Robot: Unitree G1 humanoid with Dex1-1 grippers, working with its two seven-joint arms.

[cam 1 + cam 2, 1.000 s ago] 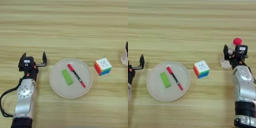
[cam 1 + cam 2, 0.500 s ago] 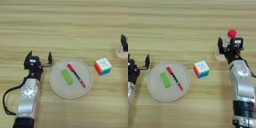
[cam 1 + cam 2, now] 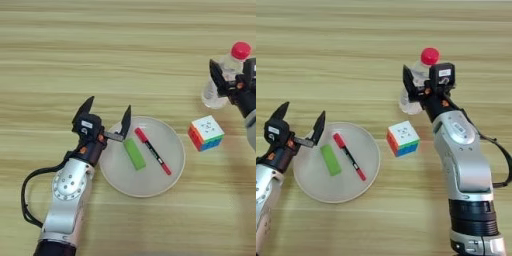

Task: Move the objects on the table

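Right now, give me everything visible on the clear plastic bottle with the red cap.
The clear plastic bottle with the red cap looks see-through and empty or nearly so, with a round red screw cap on top. It is in the right gripper, whose two black fingers close around its body. It leans slightly, just beyond the multicoloured puzzle cube. Whether its base touches the wooden table cannot be told.

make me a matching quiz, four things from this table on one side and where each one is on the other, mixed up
Things:
1. green block
2. puzzle cube
3. bottle
4. left gripper

Places:
A. between the right gripper's fingers
B. open, over the plate's left rim
C. on the bare table, right of the plate
D. on the plate, beside the pen

Pairs: 1-D, 2-C, 3-A, 4-B
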